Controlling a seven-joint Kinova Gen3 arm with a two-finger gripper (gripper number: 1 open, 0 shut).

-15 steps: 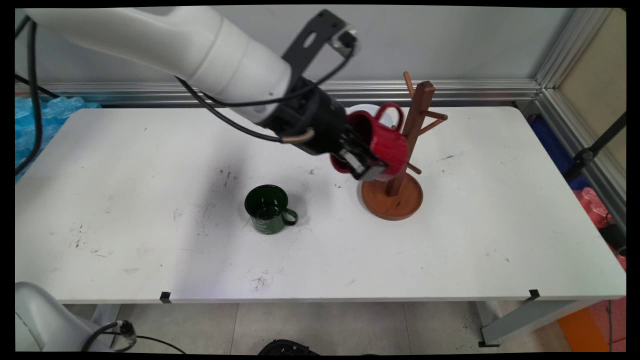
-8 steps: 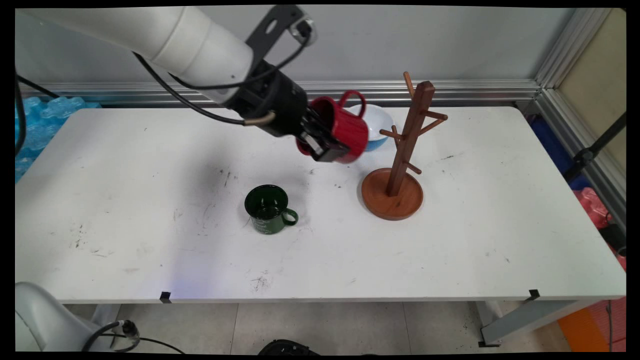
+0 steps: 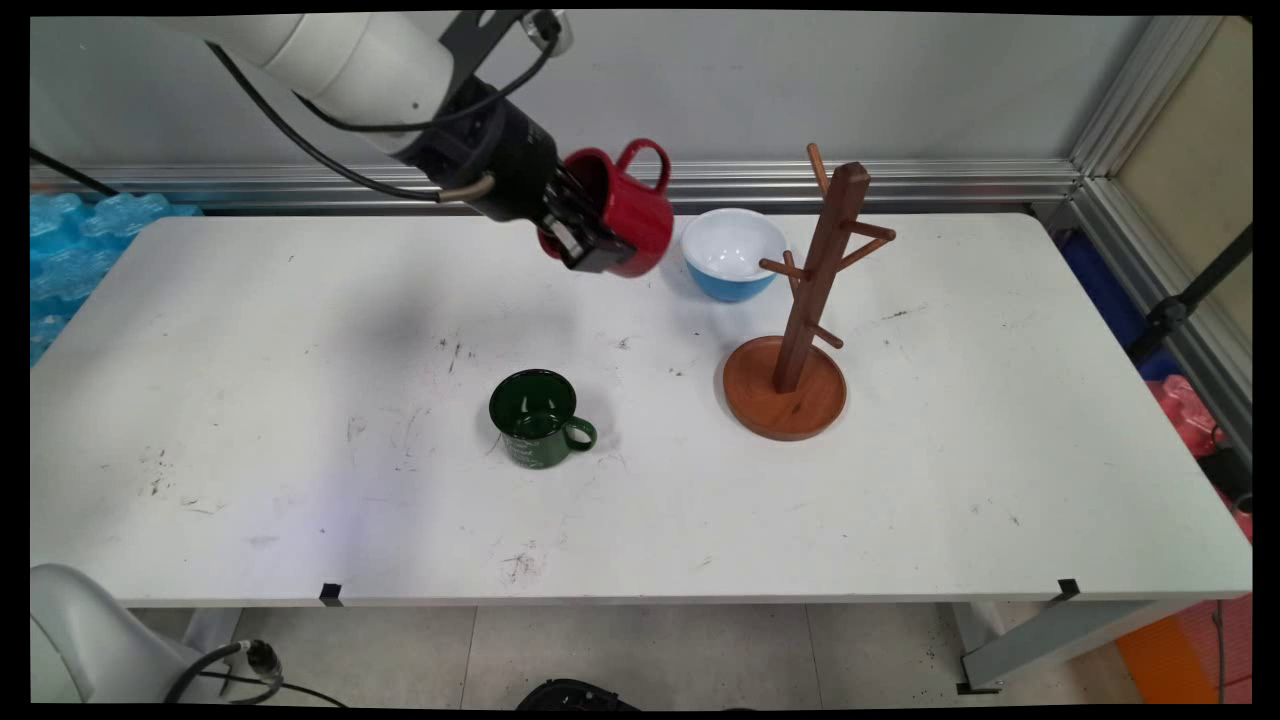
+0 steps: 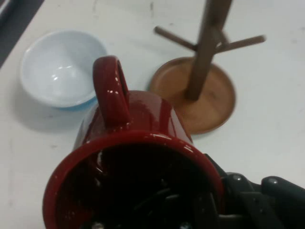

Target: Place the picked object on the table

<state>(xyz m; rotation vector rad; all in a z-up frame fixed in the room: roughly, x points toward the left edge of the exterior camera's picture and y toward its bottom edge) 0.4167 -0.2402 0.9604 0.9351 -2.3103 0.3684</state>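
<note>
Up above the far part of the desk (image 3: pixel 900 480), the gripper (image 3: pixel 585 235) carries a red mug (image 3: pixel 620 215) in the air, clear of everything below. Its fingers are clamped on the mug's wall at the rim, one inside and one outside, as the hand view shows with the dark linkage running into the mug's mouth. That grip leaves the mug tipped on its side, mouth toward the arm and handle (image 4: pixel 112 90) uppermost, so the loop stays free and unobstructed. Just right of the mug, on the desk, sits a blue bowl (image 3: pixel 732 255) with a white inside, upright. Further right and nearer stands a wooden mug tree (image 3: pixel 805 300) on its round base, pegs bare. A green mug (image 3: pixel 538 418) stands upright, well apart, near the middle of the desk.
</note>
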